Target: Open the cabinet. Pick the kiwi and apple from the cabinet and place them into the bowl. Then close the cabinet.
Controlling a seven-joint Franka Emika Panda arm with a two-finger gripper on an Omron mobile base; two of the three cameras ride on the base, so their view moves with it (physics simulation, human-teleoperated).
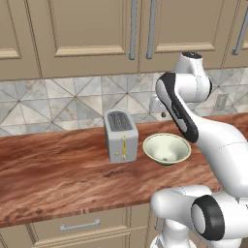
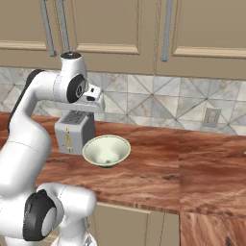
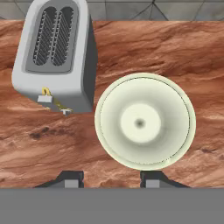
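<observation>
The cabinet (image 1: 82, 29) hangs above the counter with both doors shut, its two long silver bar handles (image 1: 142, 29) side by side at the middle; in the right base view it sits at the upper left (image 2: 110, 24). The kiwi and the apple are hidden. The pale cream-green bowl (image 1: 167, 145) (image 2: 106, 149) stands empty on the counter right of the toaster. My gripper (image 3: 111, 177) hovers above the counter and looks straight down on the bowl (image 3: 144, 120). Its two fingertips stand apart with nothing between them. The hand (image 2: 92, 99) hangs above the bowl.
A silver toaster (image 1: 121, 135) (image 2: 72, 132) (image 3: 54, 57) stands close to the bowl's left. The wood-grain counter (image 1: 58, 169) runs left and right, with a tiled backsplash and a wall outlet (image 2: 209, 116) behind. Drawer fronts (image 1: 80, 225) lie below the counter's front edge.
</observation>
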